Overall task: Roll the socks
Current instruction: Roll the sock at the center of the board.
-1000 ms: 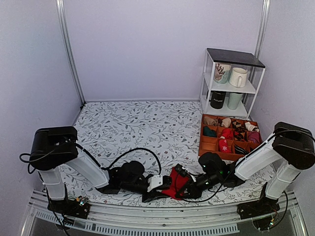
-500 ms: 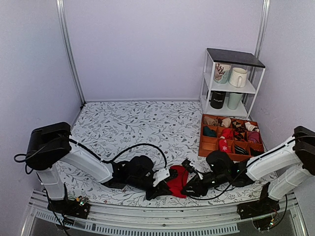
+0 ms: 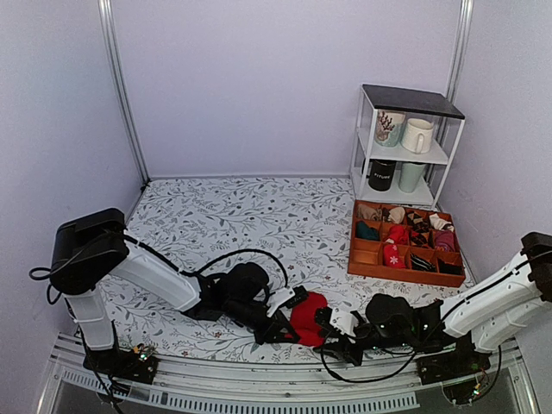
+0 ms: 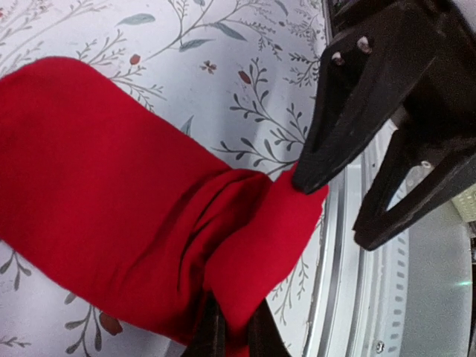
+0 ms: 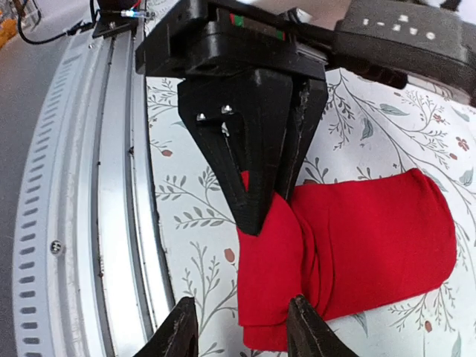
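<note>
Seen from above, at the near edge of the floral tablecloth (image 3: pixel 241 216), the socks (image 3: pixel 308 317) lie as a plain red bundle between the two arms. The left gripper (image 3: pixel 278 328) reaches in from the left and meets the bundle's left side. The right gripper (image 3: pixel 331 333) sits low at its right side. From this height the spread of either pair of fingers cannot be told. Well apart, at the far right, an orange divided tray (image 3: pixel 401 275) holds other sock bundles, and behind it a white shelf rack (image 3: pixel 412 101) carries four mugs (image 3: pixel 418 135).

On the left wrist camera, the socks (image 4: pixel 134 223) fill the left half, lying on the cloth with their narrow end toward the metal rail (image 4: pixel 342 297). The left gripper (image 4: pixel 234 333) shows at the bottom edge, its fingers close together with a fold of red fabric pinched between them. The right gripper (image 4: pixel 335 208) has its black fingers spread wide at the upper right, and the tip of one touches the narrow end of the socks.

On the right wrist camera, the right gripper's fingertips (image 5: pixel 175 331) show at the bottom edge, wide apart. The near end of the socks (image 5: pixel 357 238) lies between them; whether they touch it cannot be told. Above, the left gripper (image 5: pixel 268 204) has its black fingers pressed together on a pinch of the red fabric.
</note>
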`<state>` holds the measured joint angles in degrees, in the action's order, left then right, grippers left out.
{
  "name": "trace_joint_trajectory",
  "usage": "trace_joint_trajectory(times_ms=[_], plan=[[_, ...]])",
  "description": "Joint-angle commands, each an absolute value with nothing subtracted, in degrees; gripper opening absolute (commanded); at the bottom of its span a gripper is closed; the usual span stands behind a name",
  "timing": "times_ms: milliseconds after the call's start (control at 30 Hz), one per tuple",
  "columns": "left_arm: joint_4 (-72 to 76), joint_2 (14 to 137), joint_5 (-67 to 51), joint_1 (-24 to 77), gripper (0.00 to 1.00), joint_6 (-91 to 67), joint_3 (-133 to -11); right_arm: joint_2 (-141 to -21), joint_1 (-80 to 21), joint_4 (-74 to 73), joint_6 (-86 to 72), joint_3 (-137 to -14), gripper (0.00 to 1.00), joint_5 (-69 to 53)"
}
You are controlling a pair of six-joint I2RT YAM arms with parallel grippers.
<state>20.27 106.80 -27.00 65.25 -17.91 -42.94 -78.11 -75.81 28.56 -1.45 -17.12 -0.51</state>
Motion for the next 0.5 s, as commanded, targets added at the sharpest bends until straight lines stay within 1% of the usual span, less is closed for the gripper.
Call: trace_joint_trajectory(times_ms=[0, 167, 267, 400, 433, 467], plan=[[7.5, 111.6, -28.4, 64.8, 0.00, -19.3, -41.3, -82.1, -77.3, 29.4, 3.7, -20.0, 0.42, 5.3], [7.5, 111.9, -28.9, 64.8, 0.00, -19.0, -41.5, -84.4, -77.5, 29.5, 3.4, -20.6, 0.42, 8.4], [7.5, 112.0, -29.1, 64.7, 0.00, -18.7, -41.6, -86.1, -77.5, 29.5, 2.6, -20.8, 0.39, 7.4], [8.1, 111.9, -29.1, 64.6, 0.00, -18.5, -41.7, -89.5, -77.5, 28.7, 0.3, -21.4, 0.18, 6.1], [8.7, 111.5, -28.8, 64.7, 0.07, -18.4, -41.5, -90.1, -77.5, 28.5, -1.6, -21.4, 0.13, 5.8], [9.7, 111.0, -28.7, 64.6, 0.19, -18.2, -41.3, -90.6, -77.5, 28.4, -2.8, -21.4, 0.09, 5.6]])
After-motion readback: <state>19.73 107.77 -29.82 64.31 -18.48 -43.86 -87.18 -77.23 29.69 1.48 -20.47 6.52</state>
